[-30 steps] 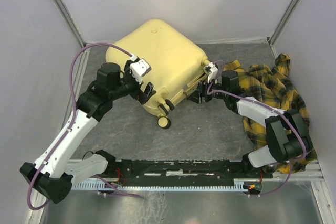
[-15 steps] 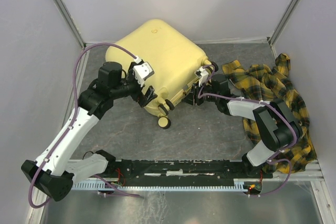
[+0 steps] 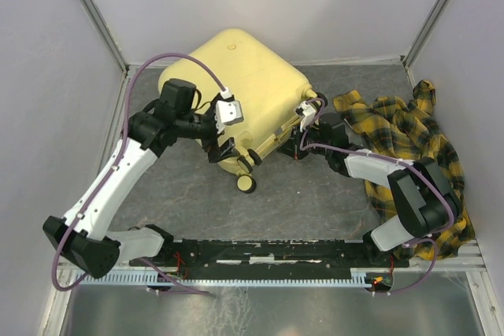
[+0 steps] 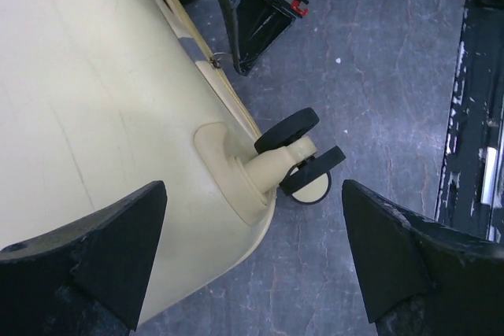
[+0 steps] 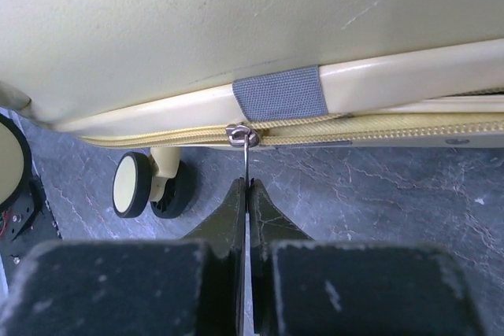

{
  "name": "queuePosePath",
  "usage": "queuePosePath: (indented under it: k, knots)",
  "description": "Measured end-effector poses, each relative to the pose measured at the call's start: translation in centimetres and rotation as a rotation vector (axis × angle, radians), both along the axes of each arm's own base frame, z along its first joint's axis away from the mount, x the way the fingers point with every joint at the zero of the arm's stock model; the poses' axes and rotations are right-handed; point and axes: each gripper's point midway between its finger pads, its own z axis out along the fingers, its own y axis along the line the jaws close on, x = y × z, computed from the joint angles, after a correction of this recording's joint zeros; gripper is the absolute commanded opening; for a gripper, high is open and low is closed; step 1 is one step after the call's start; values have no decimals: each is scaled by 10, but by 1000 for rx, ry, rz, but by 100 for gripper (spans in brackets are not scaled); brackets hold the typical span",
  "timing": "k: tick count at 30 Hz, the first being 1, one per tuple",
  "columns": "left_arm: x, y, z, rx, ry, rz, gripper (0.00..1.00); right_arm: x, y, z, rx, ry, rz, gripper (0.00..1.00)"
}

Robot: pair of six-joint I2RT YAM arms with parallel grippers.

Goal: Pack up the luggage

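Observation:
The pale yellow luggage (image 3: 236, 76) lies closed on the grey floor, wheels toward me. My right gripper (image 3: 299, 144) is at its right-hand side seam. In the right wrist view the right gripper (image 5: 246, 188) is shut on the thin metal zipper pull (image 5: 246, 161), which hangs from the slider (image 5: 242, 134) on the yellow zipper below a grey fabric tab (image 5: 279, 94). My left gripper (image 3: 224, 147) hovers over the luggage's near corner. In the left wrist view the left gripper (image 4: 252, 194) stands wide open over the shell (image 4: 94, 92) and a wheel (image 4: 303, 155), holding nothing.
A yellow and black plaid shirt (image 3: 409, 139) lies crumpled on the floor at the right, under the right arm. A caster wheel (image 3: 246, 184) sticks out at the luggage's near corner. White walls close in the left, back and right.
The right gripper has moved in to the side seam and closed on the zipper pull. The left arm has swung right, bringing its open gripper over the near corner.

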Motion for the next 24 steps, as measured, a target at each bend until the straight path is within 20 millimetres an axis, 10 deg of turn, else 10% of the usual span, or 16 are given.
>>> queuePosePath:
  k: [24]
  knots:
    - [-27, -57, -77, 498, -65, -549, 97, 6, -21, 8, -174, -176, -32, 2]
